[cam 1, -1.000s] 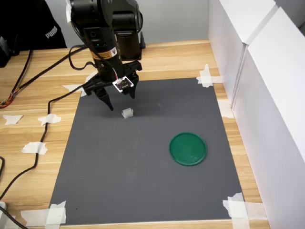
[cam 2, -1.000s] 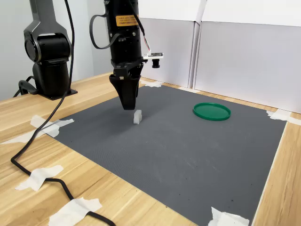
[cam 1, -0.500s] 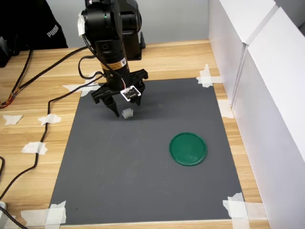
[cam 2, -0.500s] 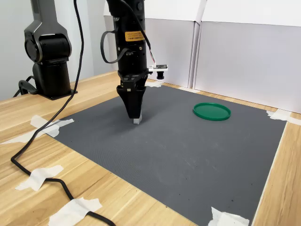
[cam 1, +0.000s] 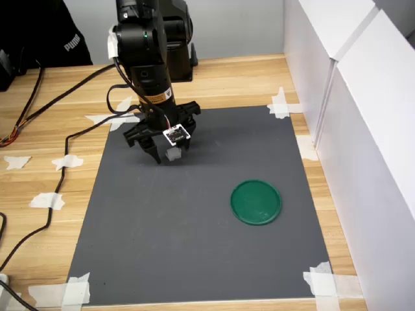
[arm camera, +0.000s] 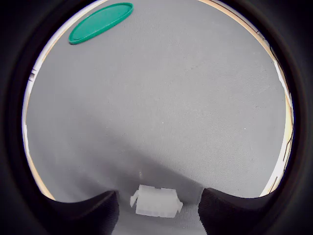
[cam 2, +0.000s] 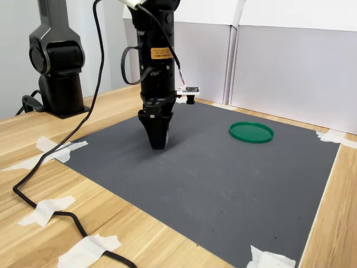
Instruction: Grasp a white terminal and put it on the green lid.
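Observation:
The white terminal (cam 1: 173, 154) lies on the dark grey mat, and the wrist view shows the white terminal (arm camera: 156, 202) lying between my two fingers with a gap on each side. My gripper (cam 1: 169, 156) is down at the mat, open and straddling it; the same gripper (arm camera: 157, 195) in the wrist view has a dark finger on either side. In the second exterior view the gripper (cam 2: 158, 145) reaches the mat and hides the terminal. The green lid (cam 1: 256, 202) lies flat and bare toward the first exterior view's right; it also shows as the green lid (cam 2: 251, 132) and the green lid (arm camera: 100, 22).
The grey mat (cam 1: 194, 259) is taped to a wooden table (cam 1: 39, 194). White panels (cam 1: 350, 129) wall off the first exterior view's right side. A black cable (cam 1: 58, 175) trails over the table at the first exterior view's left. The arm's base (cam 2: 56, 72) stands behind.
My gripper came down from above and beside the terminal to mat level, so its fingers now straddle the terminal. The terminal and the lid stayed where they were.

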Controlling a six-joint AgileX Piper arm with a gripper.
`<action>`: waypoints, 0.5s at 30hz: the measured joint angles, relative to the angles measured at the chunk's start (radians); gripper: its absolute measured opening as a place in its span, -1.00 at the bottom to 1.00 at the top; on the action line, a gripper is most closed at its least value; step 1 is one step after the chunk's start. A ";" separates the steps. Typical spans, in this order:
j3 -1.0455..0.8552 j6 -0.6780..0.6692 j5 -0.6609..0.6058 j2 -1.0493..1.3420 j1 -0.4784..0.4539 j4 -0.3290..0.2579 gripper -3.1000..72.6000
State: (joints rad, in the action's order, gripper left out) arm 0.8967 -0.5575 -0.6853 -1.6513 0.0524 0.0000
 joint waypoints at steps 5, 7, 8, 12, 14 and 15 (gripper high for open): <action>0.000 0.000 0.006 -0.005 0.000 0.000 0.79; 0.000 0.000 0.007 -0.005 0.000 0.000 0.64; 0.000 0.000 0.008 -0.005 0.000 0.000 0.55; 0.000 0.000 0.018 -0.005 0.000 0.000 -0.01; 0.000 0.000 0.018 -0.005 0.000 0.000 -0.12; 0.001 0.000 0.018 -0.004 0.000 0.000 -0.10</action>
State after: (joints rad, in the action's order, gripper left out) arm 0.8974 -0.5575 -0.6672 -1.6553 0.0524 0.0000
